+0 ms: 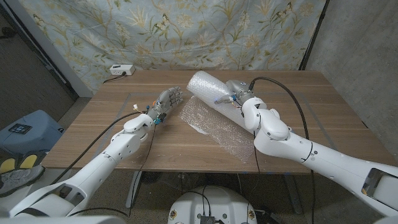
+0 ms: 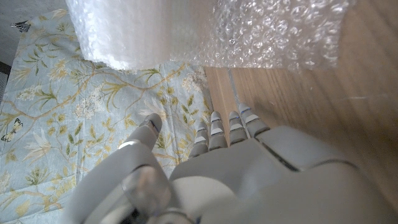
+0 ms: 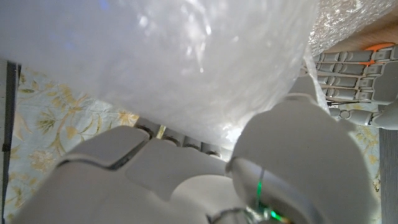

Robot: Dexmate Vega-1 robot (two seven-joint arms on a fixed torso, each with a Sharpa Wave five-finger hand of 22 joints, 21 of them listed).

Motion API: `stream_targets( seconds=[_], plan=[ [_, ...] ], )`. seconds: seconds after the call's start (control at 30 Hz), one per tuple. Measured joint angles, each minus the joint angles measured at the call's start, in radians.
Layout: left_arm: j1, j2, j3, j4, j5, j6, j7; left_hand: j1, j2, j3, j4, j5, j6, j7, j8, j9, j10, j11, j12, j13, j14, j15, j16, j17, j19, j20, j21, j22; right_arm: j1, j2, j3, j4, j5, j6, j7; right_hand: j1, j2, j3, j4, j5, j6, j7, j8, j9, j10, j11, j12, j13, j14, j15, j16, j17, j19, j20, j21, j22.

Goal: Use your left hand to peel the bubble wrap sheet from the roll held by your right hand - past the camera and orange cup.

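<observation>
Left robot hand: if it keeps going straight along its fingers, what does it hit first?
Most likely the bubble wrap roll. The left robot hand points up and right toward it, past the edge of the loose sheet. In the left wrist view the roll lies ahead of the fingertips; depth is unclear.

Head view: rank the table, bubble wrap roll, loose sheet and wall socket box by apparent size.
1. Table
2. Loose sheet and roll: look about alike, so unranked against each other; part of the roll is hidden by the right hand.
3. Socket box
</observation>
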Motion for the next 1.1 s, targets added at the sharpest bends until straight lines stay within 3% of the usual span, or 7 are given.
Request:
stream_targets(
  seconds=[0.03,0.33,0.6,1.1],
  plan=[
    [-0.002,-0.001,0.001,0.002,0.001,0.007,-0.004,0.0,0.0,0.0,0.0,0.0,0.0,0.0,0.0,0.0,0.0,0.0,0.0,0.0,0.0,0.0,0.0,0.0,0.0,0.0,0.0,0.0,-0.047,0.003,0.022,-0.007,-0.003,0.004,-0.015,0.001,-0.001,0.0,0.0,-0.004,0.002,-0.002,0.0,0.0,0.0,0.0,0.0,0.0,0.005,-0.002,0.001,0.001,0.002,-0.002,0.0,0.0],
    [-0.022,-0.014,0.009,0.026,0.001,0.018,-0.018,0.0,0.0,0.0,0.0,0.0,0.005,-0.005,0.0,0.0,0.0,0.0,0.0,0.0,0.004,0.004,0.0,0.0,0.004,0.004,0.0,0.0,-0.119,0.018,0.065,-0.014,-0.02,0.036,-0.1,0.002,-0.002,0.0,0.0,-0.004,0.016,-0.005,0.0,0.004,0.005,-0.005,0.004,0.0,0.013,-0.002,0.008,0.01,0.005,-0.005,0.0,0.004],
    [-0.04,-0.034,0.014,0.047,-0.008,0.021,-0.034,0.004,-0.004,0.004,-0.004,0.0,0.006,-0.006,0.0,0.0,0.004,0.004,0.0,0.0,0.007,0.0,0.0,0.0,0.007,0.0,0.0,0.0,-0.15,0.034,0.094,-0.015,-0.022,0.059,-0.141,0.01,-0.01,0.0,0.0,-0.011,0.018,-0.007,0.0,0.006,0.011,0.0,0.015,0.0,0.014,-0.004,0.008,0.018,0.009,-0.009,0.0,0.005],
    [-0.07,-0.086,0.024,0.057,-0.046,0.026,-0.079,0.025,-0.025,0.004,-0.046,0.01,0.023,-0.013,0.0,0.0,0.014,0.0,0.0,0.0,0.022,-0.007,0.0,0.0,0.013,-0.005,0.0,0.0,-0.172,0.078,0.147,0.006,0.001,0.097,-0.206,0.011,-0.011,0.0,0.0,-0.019,0.021,-0.003,0.0,0.006,0.012,-0.002,0.02,0.0,0.015,-0.005,0.014,0.037,0.016,-0.002,0.0,0.005]
  ],
)
